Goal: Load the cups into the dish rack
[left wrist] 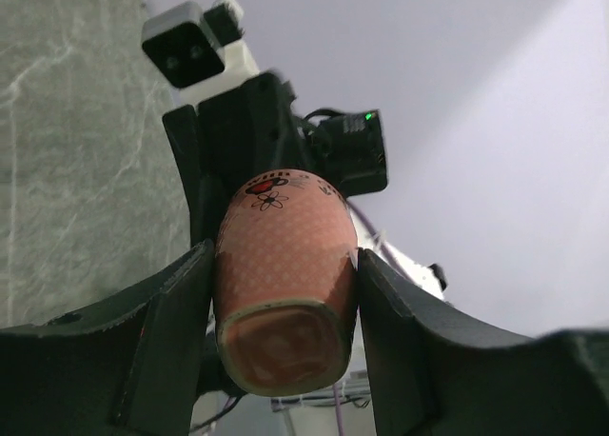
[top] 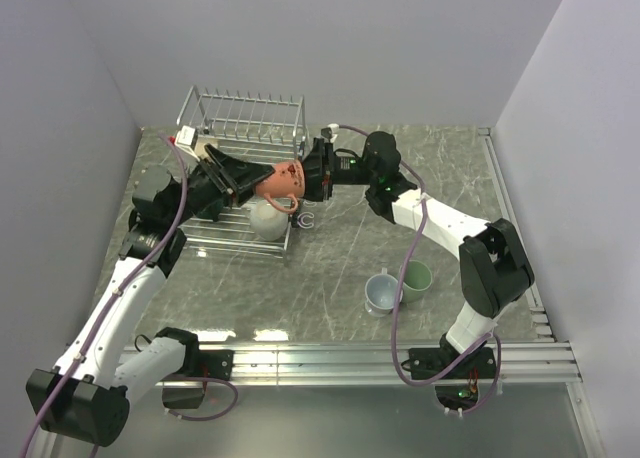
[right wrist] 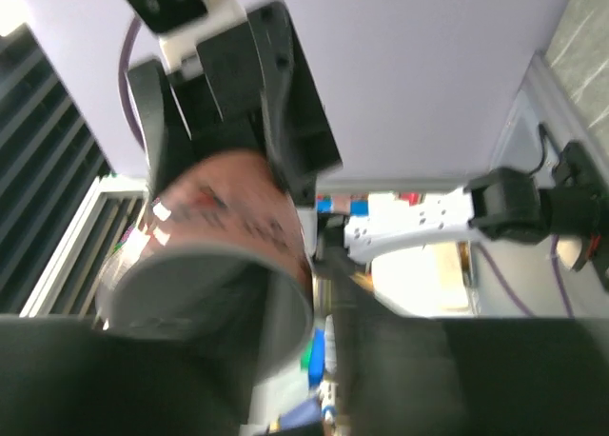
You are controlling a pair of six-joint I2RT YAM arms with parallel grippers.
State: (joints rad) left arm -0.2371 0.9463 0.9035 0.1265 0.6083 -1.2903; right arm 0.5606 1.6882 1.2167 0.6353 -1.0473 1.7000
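**Op:** Status? What has the left tool got?

**Eng:** Your left gripper [top: 258, 183] is closed down on the red-brown mug [top: 285, 181]. In its wrist view both fingers [left wrist: 181, 312] press on opposite sides of the body. No gap shows on either side, and the base end faces the camera.

**Op:** Where's the mug?

**Eng:** It is held lying on its side over the right part of the dish rack [top: 245, 128]. The base points to your left arm and the mouth to your right arm. The top view doesn't show how high it is above the wires.

**Op:** Right tool?

**Eng:** Your right gripper [top: 312, 178] is up against the mouth end. In its wrist view the rim sits between its fingers, with one finger just beside the rim on the right. That picture is blurred and the lower part is dark, so you can't tell from it whether the tool is clamped or loose.

**Op:** Other mugs?

**Eng:** A pale mug [top: 267, 220] sits in the rack's near right corner, just below the held one. A light blue-grey mug [top: 380, 294] and a pale green mug [top: 416, 278] stand mouths up on the table [top: 330, 268]. They are just beside each other, near your right arm and well apart from the rack.
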